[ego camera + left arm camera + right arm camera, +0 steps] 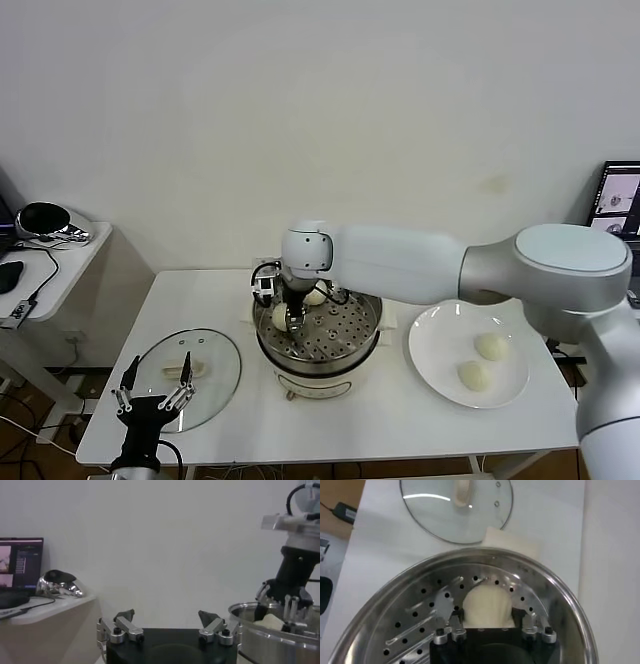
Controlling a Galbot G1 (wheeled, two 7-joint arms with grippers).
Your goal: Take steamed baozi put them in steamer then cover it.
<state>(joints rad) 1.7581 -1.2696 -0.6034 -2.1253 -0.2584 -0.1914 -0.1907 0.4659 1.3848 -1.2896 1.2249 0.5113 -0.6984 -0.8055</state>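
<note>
The steamer stands mid-table, its perforated tray showing inside. My right gripper reaches down into it. Its fingers stand open on either side of a cream-white baozi that rests on the tray. A second baozi lies at the steamer's far side. Two more baozi sit on the white plate to the right. My left gripper waits open and empty at the table's front left, over the glass lid.
The glass lid with its cream handle lies flat on the table left of the steamer. A side table with a shiny helmet-like object and cables stands at far left. A monitor is at far right.
</note>
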